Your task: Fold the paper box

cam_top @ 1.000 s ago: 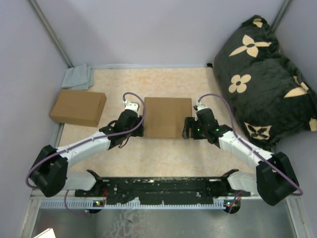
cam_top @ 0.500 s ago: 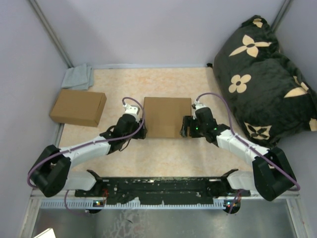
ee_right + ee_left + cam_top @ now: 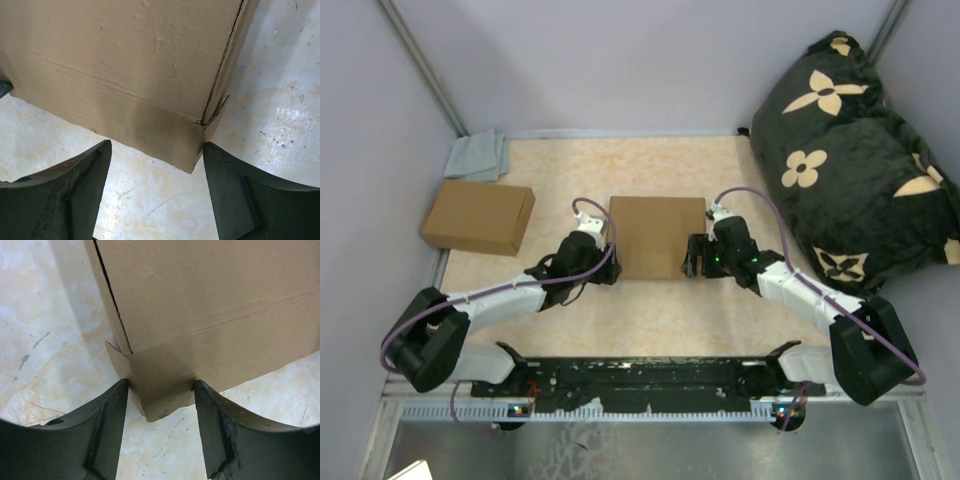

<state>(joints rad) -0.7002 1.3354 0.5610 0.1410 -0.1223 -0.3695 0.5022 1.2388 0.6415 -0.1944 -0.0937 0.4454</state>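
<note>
Jaws of both arms stand apart, and neither is clamped on anything. The left gripper (image 3: 160,385) brackets the near left corner of the paper box, its fingertips (image 3: 122,390) right at the cardboard. The right gripper (image 3: 157,145) stands wider around the near right corner, with bare table showing between one finger and the cardboard.

Largest in the scene is the mottled beige table (image 3: 650,320), walled on three sides by pale panels. A big black pillow (image 3: 850,150) with cream flower shapes fills the far right corner. The paper box (image 3: 658,236) sits flat at the middle of the table, between the two grippers, and already reads as a closed shallow rectangle with its top panel down. A second, ready-made cardboard box (image 3: 477,217) lies well apart at the left edge, and a small folded grey cloth (image 3: 478,155) lies just beyond it in the far left corner.

Smallest are the signs at the corners. In each wrist view a dark seam runs along the side where the lid meets the wall, and a little tab tip (image 3: 114,347) pokes out at the front corner.

The folding looks nearly finished: walls up, lid over. What seems left is squaring the front corners and pressing those tabs home, though whether the lid's tuck flap is fully seated cannot be told.
</note>
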